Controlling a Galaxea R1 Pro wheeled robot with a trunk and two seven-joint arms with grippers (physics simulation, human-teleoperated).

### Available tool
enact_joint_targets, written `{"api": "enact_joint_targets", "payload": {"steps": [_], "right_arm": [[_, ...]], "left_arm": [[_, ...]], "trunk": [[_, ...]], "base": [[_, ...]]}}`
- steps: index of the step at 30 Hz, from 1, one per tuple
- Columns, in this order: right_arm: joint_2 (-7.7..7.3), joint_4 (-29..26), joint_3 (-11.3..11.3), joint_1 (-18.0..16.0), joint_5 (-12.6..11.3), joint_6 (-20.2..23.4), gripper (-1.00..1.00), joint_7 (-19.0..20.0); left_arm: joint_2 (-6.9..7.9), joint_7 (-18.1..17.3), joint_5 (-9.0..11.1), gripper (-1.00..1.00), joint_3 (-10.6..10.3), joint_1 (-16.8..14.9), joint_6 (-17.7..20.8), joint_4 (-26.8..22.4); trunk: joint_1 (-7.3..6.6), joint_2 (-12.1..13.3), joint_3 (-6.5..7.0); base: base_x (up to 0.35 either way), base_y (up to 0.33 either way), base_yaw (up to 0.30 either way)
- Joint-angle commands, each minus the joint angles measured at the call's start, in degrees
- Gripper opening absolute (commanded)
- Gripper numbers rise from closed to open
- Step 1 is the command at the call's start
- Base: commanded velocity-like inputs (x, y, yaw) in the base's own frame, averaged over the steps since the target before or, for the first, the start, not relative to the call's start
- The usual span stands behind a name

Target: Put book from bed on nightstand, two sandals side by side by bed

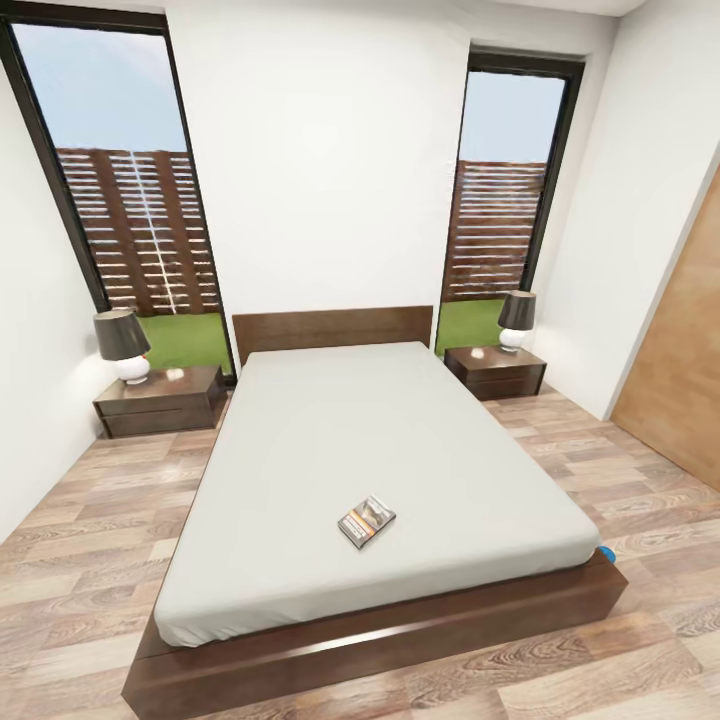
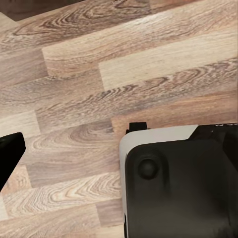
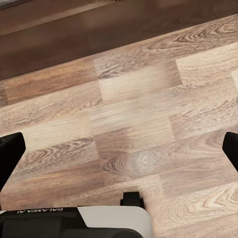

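The book [image 1: 366, 521] lies flat on the pale mattress of the bed [image 1: 330, 430], near its foot end and a little right of centre. A small bright blue patch, part of a sandal [image 1: 607, 552], peeks out at the bed's near right corner on the floor. A nightstand [image 1: 160, 400] stands left of the headboard and another nightstand [image 1: 497, 370] stands right of it. My right gripper [image 3: 119, 148] hangs open over bare wood floor. One finger [image 2: 10, 153] of my left gripper [image 2: 119, 148] stands far out to the side, over floor, with nothing held.
Each nightstand carries a lamp [image 1: 122, 344] with a dark shade. A wooden door [image 1: 680, 380] is on the right wall. Tall windows [image 1: 130, 230] flank the headboard. Floor strips run along both sides of the bed. My own dark base [image 2: 178, 188] shows in the left wrist view.
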Motion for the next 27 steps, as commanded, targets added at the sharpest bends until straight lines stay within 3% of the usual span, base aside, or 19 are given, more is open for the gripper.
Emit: {"api": "enact_joint_targets", "payload": {"steps": [1, 27], "right_arm": [[0.06, -0.1, -0.5, 0.0, 0.6, 0.3, 1.00, 0.5], [0.06, -0.1, -0.5, 0.0, 0.6, 0.3, 1.00, 0.5]], "left_arm": [[0.03, 0.2, 0.4, 1.00, -0.5, 0.0, -0.1, 0.0], [0.07, 0.2, 0.2, 1.00, -0.6, 0.0, -0.2, 0.0]], "trunk": [[0.05, -0.1, -0.13], [0.05, -0.1, -0.13]], "base": [[0.167, 0.000, 0.000], [0.303, -0.004, 0.000]]}}
